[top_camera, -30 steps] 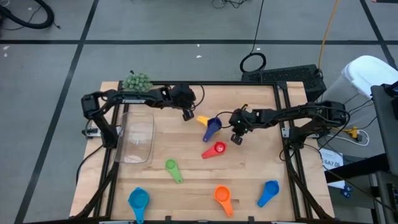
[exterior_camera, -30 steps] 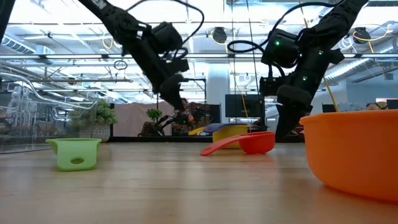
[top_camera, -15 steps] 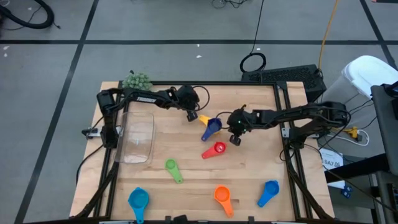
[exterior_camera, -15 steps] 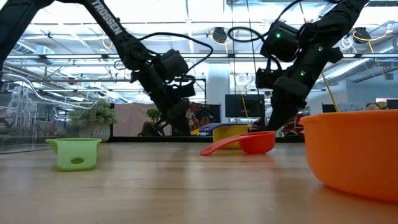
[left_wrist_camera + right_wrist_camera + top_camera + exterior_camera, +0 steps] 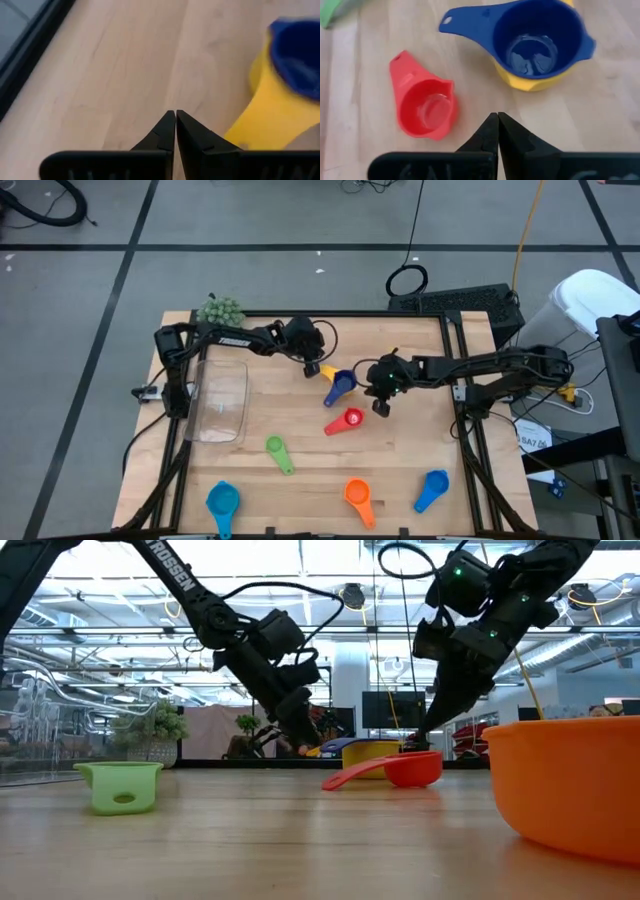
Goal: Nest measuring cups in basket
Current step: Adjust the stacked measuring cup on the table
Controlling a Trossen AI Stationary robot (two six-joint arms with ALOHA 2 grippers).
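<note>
right tool point(image 5: 498, 131) closed | dark blue cup point(image 5: 535, 42) nested in yellow cup point(image 5: 532, 83) | red cup point(image 5: 422, 103) beside

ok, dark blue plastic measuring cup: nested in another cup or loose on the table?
Nested. The dark blue plastic measuring cup sits upright inside the yellow plastic cup, whose rim shows beneath it. Both are outside the clear tray.

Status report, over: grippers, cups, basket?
Left gripper and right gripper both shut, empty, flanking dark blue cup nested in yellow cup. Basket holds no cups. Nothing obstructing.

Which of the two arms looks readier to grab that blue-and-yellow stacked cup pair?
Probably the left gripper: it sits right at the yellow cup under the dark blue cup. The right gripper hovers nearer the red cup.
</note>
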